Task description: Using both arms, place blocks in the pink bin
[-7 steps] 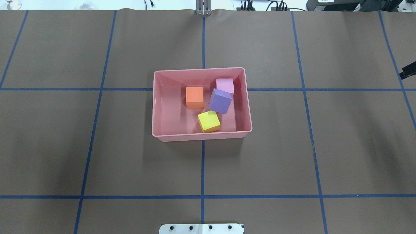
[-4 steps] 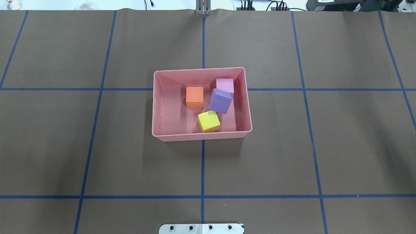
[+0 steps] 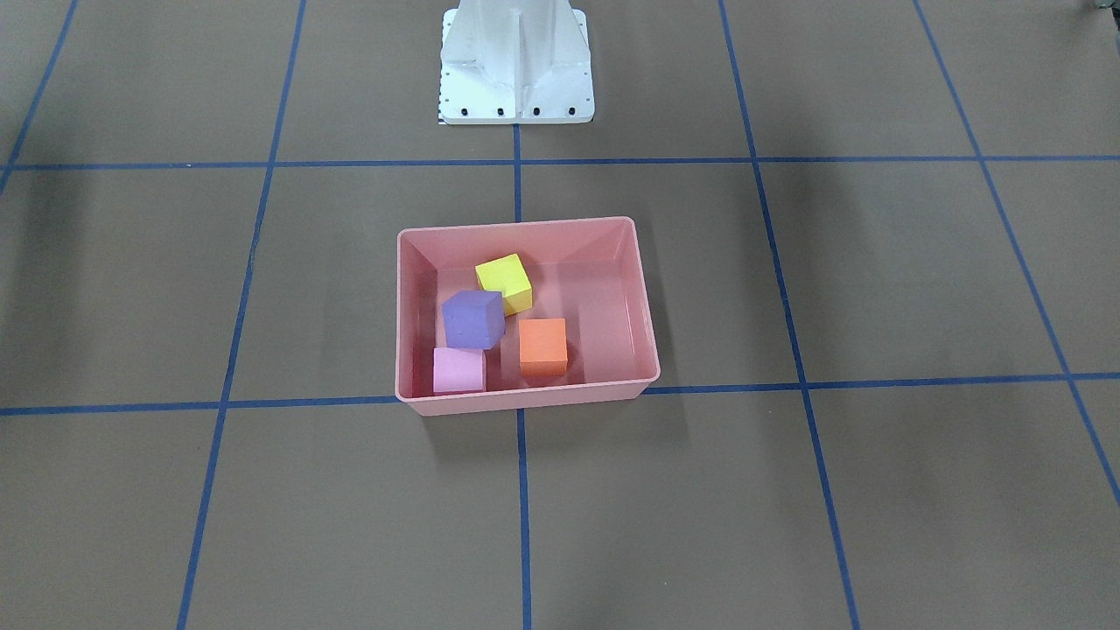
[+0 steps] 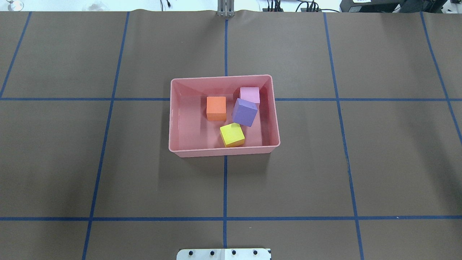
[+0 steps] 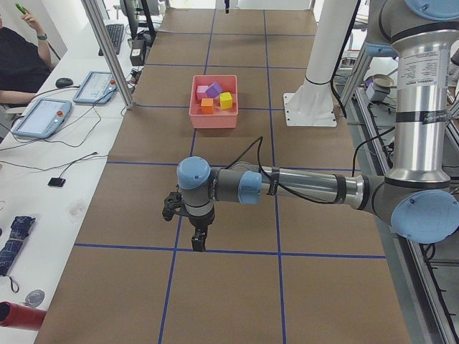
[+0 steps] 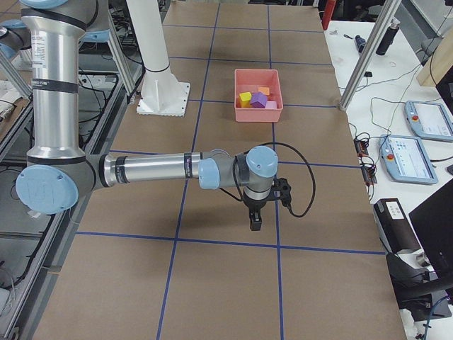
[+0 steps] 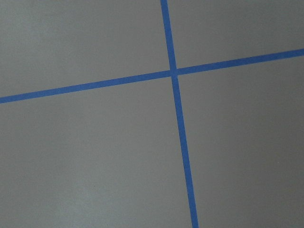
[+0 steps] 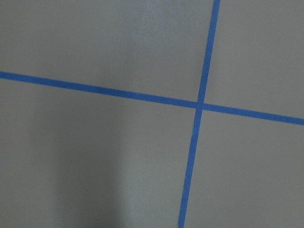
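Observation:
The pink bin (image 4: 223, 153) sits at the table's middle and also shows in the front-facing view (image 3: 525, 402). Inside it lie the orange block (image 4: 216, 107), the light pink block (image 4: 249, 94), the purple block (image 4: 244, 112), tilted against the pink one, and the yellow block (image 4: 232, 134). My left gripper (image 5: 199, 240) shows only in the exterior left view, far from the bin over bare table. My right gripper (image 6: 255, 221) shows in the exterior right view and at the top edge of the exterior left view, likewise far from the bin. I cannot tell whether either is open or shut. Both wrist views show only brown table and blue tape.
The white pedestal base (image 3: 516, 70) stands on the robot's side of the bin. Blue tape lines grid the brown table cover (image 4: 325, 162). Side benches hold tablets (image 5: 43, 115) and cables; a person (image 5: 18, 57) sits at the exterior left view's edge.
A black gripper part at the overhead view's right edge one second ago has left that view. The bin and blocks have not moved.

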Robot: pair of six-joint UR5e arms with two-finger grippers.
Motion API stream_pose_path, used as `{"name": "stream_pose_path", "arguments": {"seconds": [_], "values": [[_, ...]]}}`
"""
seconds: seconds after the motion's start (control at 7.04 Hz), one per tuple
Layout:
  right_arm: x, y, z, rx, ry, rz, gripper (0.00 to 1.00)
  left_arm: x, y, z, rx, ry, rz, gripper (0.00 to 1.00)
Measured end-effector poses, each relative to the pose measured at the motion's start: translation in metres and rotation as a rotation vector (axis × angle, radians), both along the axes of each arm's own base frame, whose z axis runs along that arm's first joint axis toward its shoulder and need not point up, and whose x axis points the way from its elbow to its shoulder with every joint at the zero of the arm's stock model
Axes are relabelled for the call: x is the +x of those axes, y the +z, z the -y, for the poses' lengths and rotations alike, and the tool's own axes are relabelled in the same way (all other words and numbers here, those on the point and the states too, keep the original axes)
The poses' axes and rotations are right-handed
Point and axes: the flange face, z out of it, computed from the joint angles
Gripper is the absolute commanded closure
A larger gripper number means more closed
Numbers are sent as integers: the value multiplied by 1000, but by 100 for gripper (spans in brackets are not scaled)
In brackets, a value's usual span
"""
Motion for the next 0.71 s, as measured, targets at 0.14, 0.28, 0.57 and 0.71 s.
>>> {"name": "stream_pose_path", "arguments": {"seconds": [0.14, 0.28, 0.57, 0.71], "values": [[14, 2, -3, -4, 26, 19, 0, 0, 1, 0, -2, 0, 0, 0], [25, 2, -7, -9, 50, 48, 0, 0, 1, 0, -3, -1, 0, 0], [34, 6, -12, -24, 72, 87, 0, 0, 3, -1, -4, -1, 0, 0], [35, 8, -13, -30, 75, 91, 0, -1, 3, -1, -1, 0, -1, 0]]}}
